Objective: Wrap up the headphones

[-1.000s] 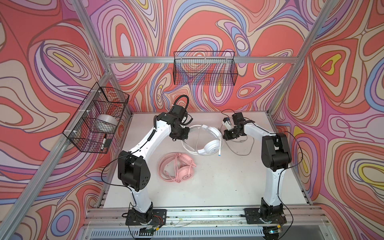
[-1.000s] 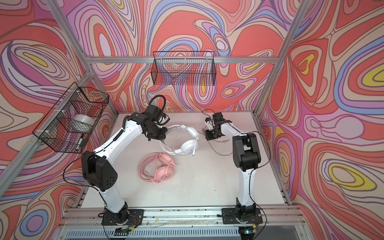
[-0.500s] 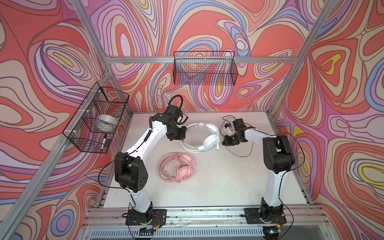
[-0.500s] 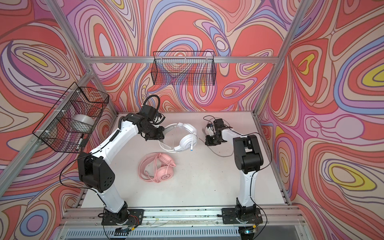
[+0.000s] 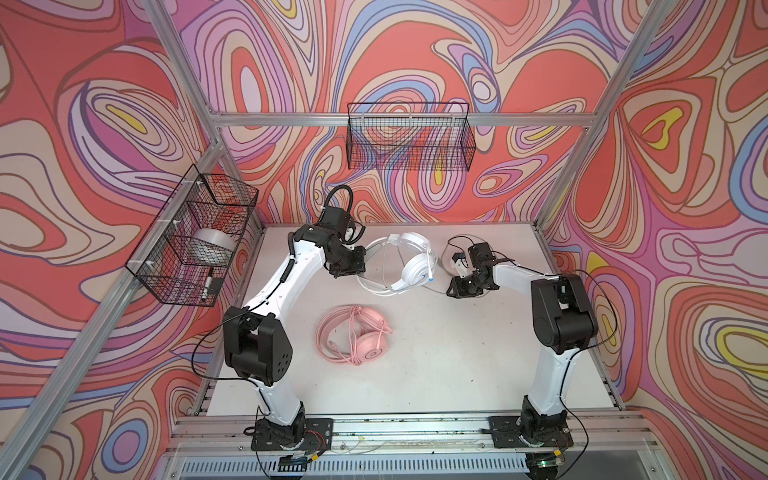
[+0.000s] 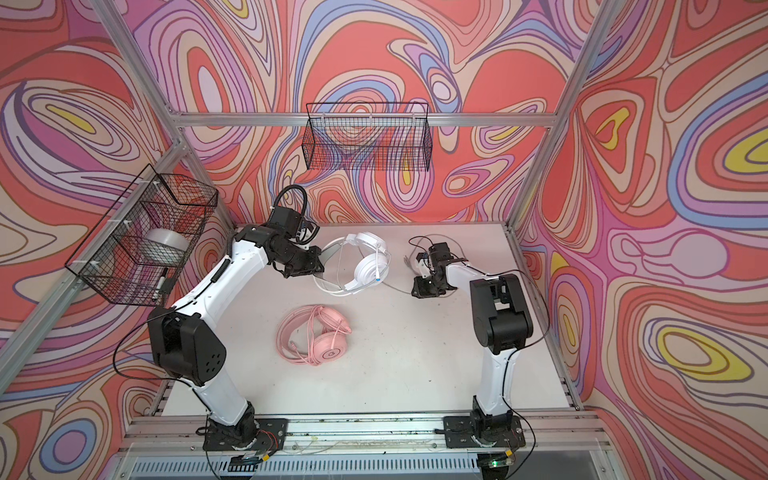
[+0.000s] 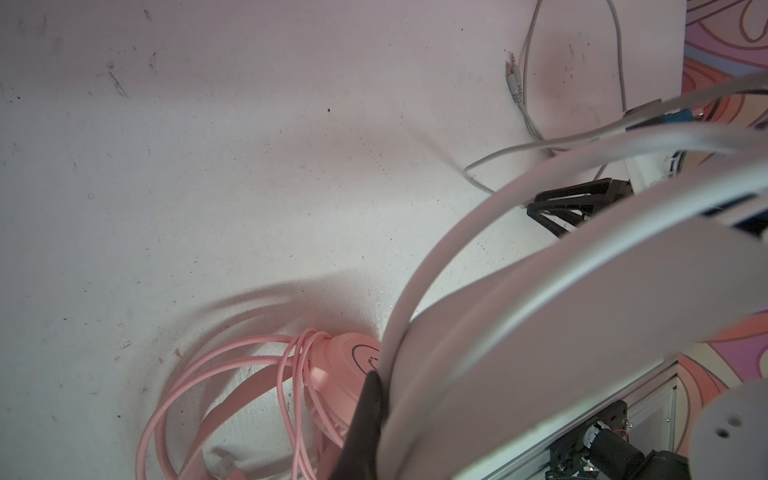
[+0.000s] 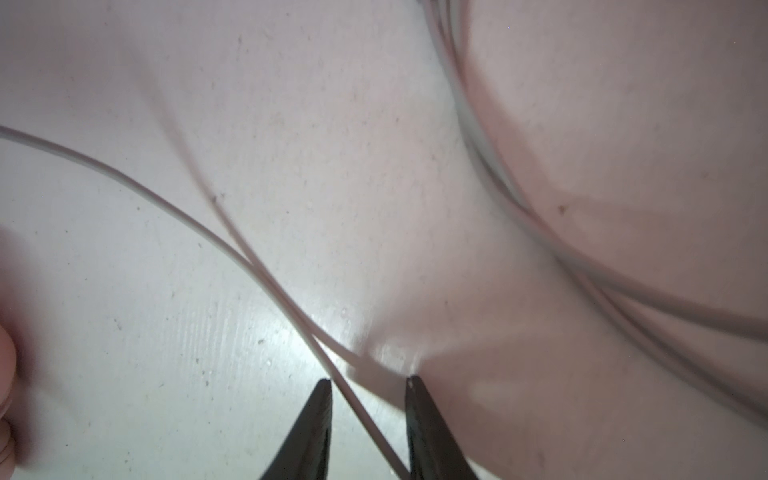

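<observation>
**A:** Where are the headphones?

**B:** The white headset (image 5: pixel 417 267) is at the back of the counter (image 5: pixel 457 365), tipped up by its band, one ear cup above the other. I can't tell whether the lower cup touches the counter. Its grey cord (image 8: pixel 174 210) runs loose over the counter, and the plugs (image 7: pixel 513 77) lie bare there. The pink headset (image 5: pixel 360 341) lies flat nearer the front, with its pink cord looped round it.

**A:** And the jaws?

**B:** The left jaws are clamped on the white band. The right jaws stand narrowly apart, tips down at the counter, and the grey cord passes between them unpinched.

**A:** Anything in the way?

**B:** Not that I can see. A wire basket (image 5: pixel 166 266) holding a pale roll (image 5: pixel 214 247) hangs on the left wall, well apart from both headsets.
</observation>
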You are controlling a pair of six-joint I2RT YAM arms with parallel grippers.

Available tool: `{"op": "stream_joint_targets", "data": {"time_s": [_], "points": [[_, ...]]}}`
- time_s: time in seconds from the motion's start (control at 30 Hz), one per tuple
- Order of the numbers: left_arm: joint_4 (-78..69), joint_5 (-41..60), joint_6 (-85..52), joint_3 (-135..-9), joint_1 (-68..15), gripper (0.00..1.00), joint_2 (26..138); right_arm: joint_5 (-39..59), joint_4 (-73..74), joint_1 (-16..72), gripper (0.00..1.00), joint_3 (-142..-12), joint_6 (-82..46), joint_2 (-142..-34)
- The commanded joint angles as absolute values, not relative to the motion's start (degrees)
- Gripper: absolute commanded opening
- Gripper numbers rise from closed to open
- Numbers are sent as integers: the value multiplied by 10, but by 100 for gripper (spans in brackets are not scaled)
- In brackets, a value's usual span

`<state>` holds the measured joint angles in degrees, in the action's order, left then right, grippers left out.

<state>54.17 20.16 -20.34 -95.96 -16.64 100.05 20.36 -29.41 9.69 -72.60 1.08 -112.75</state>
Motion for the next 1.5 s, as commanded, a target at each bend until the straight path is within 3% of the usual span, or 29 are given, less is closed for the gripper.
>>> {"op": "stream_joint_targets", "data": {"time_s": [0.0, 0.23, 0.4, 0.7, 0.8, 0.9, 1.0, 1.03, 1.27, 1.47], "points": [[529, 233, -218, -980, -162, 0, 984, 173, -347, 94, 36, -699, 26, -1131], [539, 229, -215, -993, -161, 0, 1003, 163, -375, 95, 52, -696, 77, -1123], [541, 233, -217, -994, -161, 0, 1011, 95, -414, 96, 60, -724, 139, -1121], [541, 239, -221, -996, -161, 0, 1017, 45, -475, 97, 59, -765, 296, -1168], [543, 236, -221, -996, -161, 0, 1018, 32, -472, 98, 51, -765, 312, -1184], [551, 229, -220, -1002, -161, 0, 1022, 32, -457, 105, 37, -743, 319, -1183], [559, 218, -218, -1007, -160, 0, 1028, 73, -420, 113, 6, -697, 325, -1140], [565, 214, -217, -1012, -160, 0, 1032, 94, -401, 114, 0, -679, 324, -1117], [562, 204, -247, -1010, -144, 0, 1039, 210, -370, 122, 0, -600, 312, -941], [560, 183, -277, -1026, -141, 0, 1058, 208, -437, 211, 0, -577, 326, -854]]}}
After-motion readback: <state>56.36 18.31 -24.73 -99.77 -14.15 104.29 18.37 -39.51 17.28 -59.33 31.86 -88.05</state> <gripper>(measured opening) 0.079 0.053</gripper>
